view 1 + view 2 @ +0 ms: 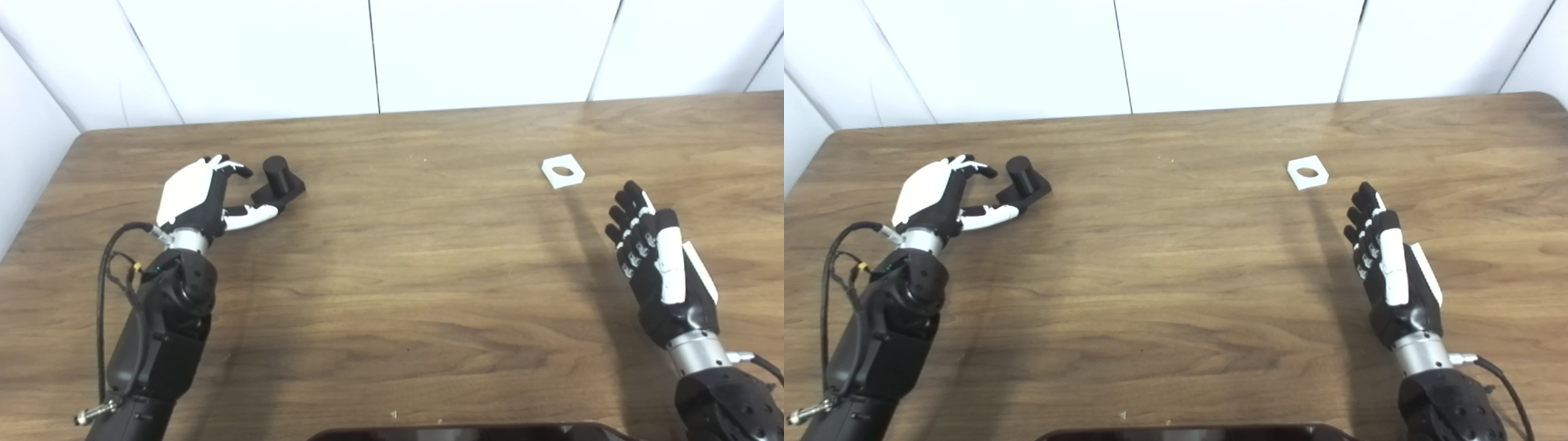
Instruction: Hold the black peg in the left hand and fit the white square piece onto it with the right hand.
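Observation:
The black peg (278, 179), a short cylinder on a square black base, stands upright on the wooden table (404, 257) at the left. My left hand (199, 196) is open just left of it, fingers curved above and the thumb reaching toward the base, with a small gap. The white square piece (563, 171), with a round hole in its middle, lies flat at the right. My right hand (658, 263) is open below and to the right of it, fingers straight and pointing up the table, well apart from the piece.
White wall panels (373, 55) run along the table's far edge. A dark curved object (465, 433) shows at the bottom edge of the picture. Cables (113, 263) loop beside my left forearm.

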